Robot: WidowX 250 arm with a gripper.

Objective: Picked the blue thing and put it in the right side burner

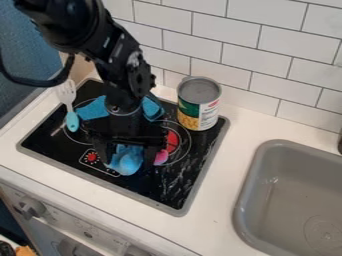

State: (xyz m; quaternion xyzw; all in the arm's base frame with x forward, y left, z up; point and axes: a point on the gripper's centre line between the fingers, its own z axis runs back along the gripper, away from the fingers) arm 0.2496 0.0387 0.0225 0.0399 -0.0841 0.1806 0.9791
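Over the flat black stove (152,189), a black gripper (128,159) seems to pinch a soft blue toy (127,166). If loose, it could fall.

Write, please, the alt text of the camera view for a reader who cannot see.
A black robot arm hangs over a black stove, its tool at a blue thing. A can stands toward the back, a utensil lies left, and a gray sink is right.
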